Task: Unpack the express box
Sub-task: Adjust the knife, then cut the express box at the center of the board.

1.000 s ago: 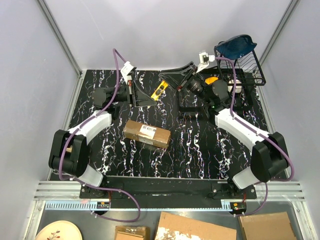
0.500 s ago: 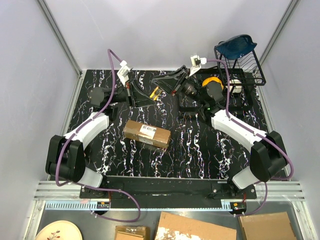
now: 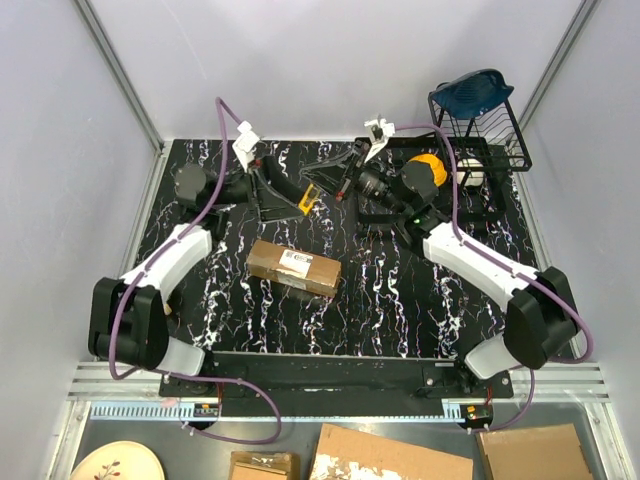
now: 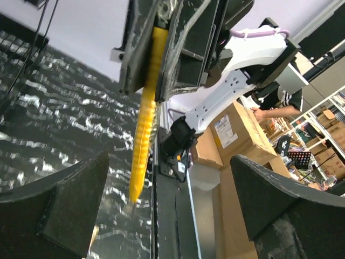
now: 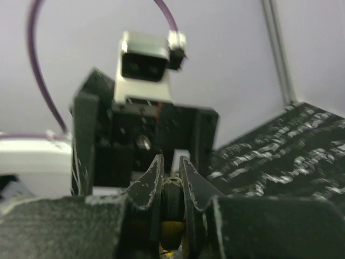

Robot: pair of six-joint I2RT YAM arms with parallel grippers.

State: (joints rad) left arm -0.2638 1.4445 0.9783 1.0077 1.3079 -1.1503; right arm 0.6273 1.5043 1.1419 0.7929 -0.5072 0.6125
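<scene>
- The express box (image 3: 294, 267) lies flat on the black table (image 3: 400, 290), near the middle.
- The box is brown and a bit slanted. Its white label (image 3: 297, 259) faces up.
- Nothing touches the box. Both tools are well apart from it, up over the far side of the table.
- The left tool (image 3: 285, 195) is wide open. In the left wrist view its two dark fingers (image 4: 64, 205) stand far apart, and nothing is between them.
- The right tool (image 5: 170, 162) is closed on a yellow knife (image 3: 308, 198). Its two fingers press on the knife from both sides.
- In the left wrist view the knife hangs down long and thin from the right tool. Its tip points at the table.
- The two tools face each other and are close together. The knife is in the space in front of the open left tool, but that tool's fingers do not touch it.
- From the top view you cannot tell how high the knife is above the table.
- A black wire basket (image 3: 500, 140) stands at the far right corner of the table. A blue thing (image 3: 472, 90) sits on top of it.
- A round orange thing (image 3: 425, 165) is just beside the basket, near the right arm.
</scene>
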